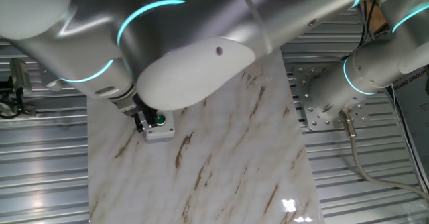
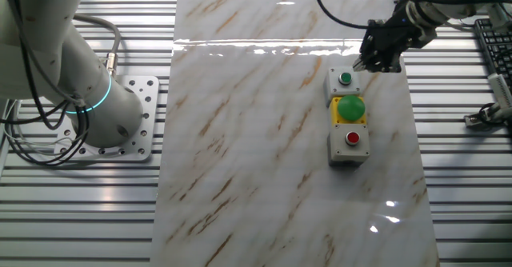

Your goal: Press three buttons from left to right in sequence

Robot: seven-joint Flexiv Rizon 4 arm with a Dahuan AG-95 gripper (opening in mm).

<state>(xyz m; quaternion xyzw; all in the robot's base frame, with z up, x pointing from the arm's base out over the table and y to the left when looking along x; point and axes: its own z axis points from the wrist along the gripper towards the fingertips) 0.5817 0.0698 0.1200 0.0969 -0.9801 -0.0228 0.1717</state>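
In the other fixed view the three buttons lie in a row on the marble board (image 2: 264, 139): a small red button on a grey box (image 2: 352, 138), a large round green button on a yellow box (image 2: 350, 107), and a small green button on a grey box (image 2: 345, 80). My dark gripper (image 2: 374, 59) hovers close by the far right corner of the small green button's box. In one fixed view the gripper (image 1: 142, 121) is right beside that box (image 1: 160, 124), and the arm hides the other two boxes. No view shows the fingertips' gap.
The marble board (image 1: 221, 157) lies on a ribbed metal table. A second arm's base (image 2: 112, 115) stands on a bolted plate at the board's side, with cables. A keyboard (image 2: 494, 51) and a clamp sit at the right edge.
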